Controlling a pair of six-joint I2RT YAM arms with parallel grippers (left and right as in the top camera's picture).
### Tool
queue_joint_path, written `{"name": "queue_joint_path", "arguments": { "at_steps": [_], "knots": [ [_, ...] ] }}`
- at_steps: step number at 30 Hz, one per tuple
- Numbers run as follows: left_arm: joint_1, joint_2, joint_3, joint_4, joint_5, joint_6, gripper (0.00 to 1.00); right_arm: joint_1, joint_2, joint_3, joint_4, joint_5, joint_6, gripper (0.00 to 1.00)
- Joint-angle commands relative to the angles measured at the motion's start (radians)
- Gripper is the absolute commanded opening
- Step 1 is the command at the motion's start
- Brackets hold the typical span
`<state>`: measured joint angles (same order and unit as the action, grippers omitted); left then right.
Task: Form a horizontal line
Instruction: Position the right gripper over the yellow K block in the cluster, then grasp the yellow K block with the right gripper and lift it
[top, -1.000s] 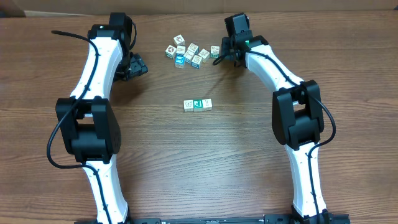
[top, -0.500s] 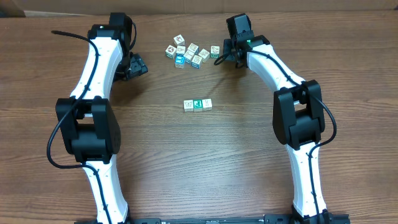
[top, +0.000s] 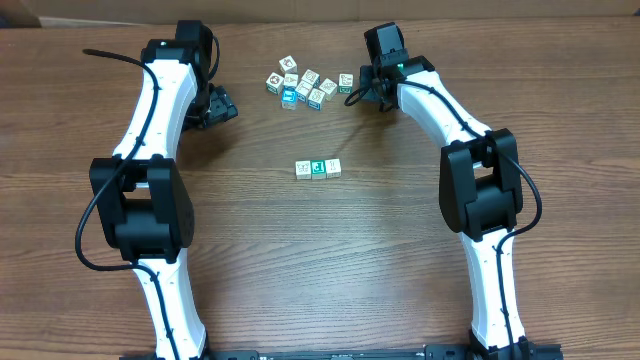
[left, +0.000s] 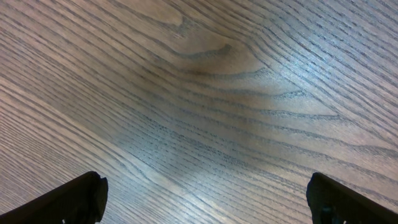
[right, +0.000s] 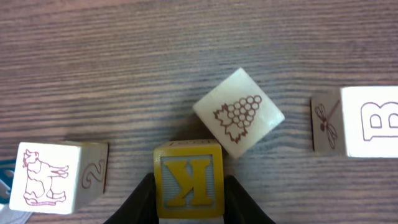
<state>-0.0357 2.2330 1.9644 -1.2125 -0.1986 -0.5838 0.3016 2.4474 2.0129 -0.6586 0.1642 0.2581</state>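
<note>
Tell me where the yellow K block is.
The yellow K block sits bottom-middle in the right wrist view, inside the right tool, below the grape block.

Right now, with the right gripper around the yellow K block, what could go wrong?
The grape block looks pressed against a corner of the yellow K block; lifting may drag it. The right gripper grips only the block's near end, so it might twist. Setting it down could knock the three-cube row crooked.

A level row (top: 318, 168) of three cubes, white, teal-green, white, lies on the wooden table (top: 320, 270). Above it sprawls a loose cluster (top: 303, 85); up-right of the row, the right gripper (top: 353, 93) meets the cluster's rightmost cube (top: 346, 80).
</note>
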Motion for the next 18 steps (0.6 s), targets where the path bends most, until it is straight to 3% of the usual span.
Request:
{"name": "queue_joint_path", "arguments": {
  "at_steps": [1, 11, 18],
  "knots": [
    [-0.004, -0.021, 0.021, -0.002, -0.011, 0.005, 1.00, -0.003, -0.047, 0.005, -0.032, -0.005, -0.002, 0.25],
    [-0.004, -0.021, 0.021, -0.002, -0.011, 0.005, 1.00, -0.003, -0.130, 0.005, -0.158, -0.024, 0.000, 0.25],
    [-0.004, -0.021, 0.021, -0.002, -0.011, 0.005, 1.00, -0.002, -0.133, 0.004, -0.311, -0.214, 0.003, 0.25]
  ]
}}
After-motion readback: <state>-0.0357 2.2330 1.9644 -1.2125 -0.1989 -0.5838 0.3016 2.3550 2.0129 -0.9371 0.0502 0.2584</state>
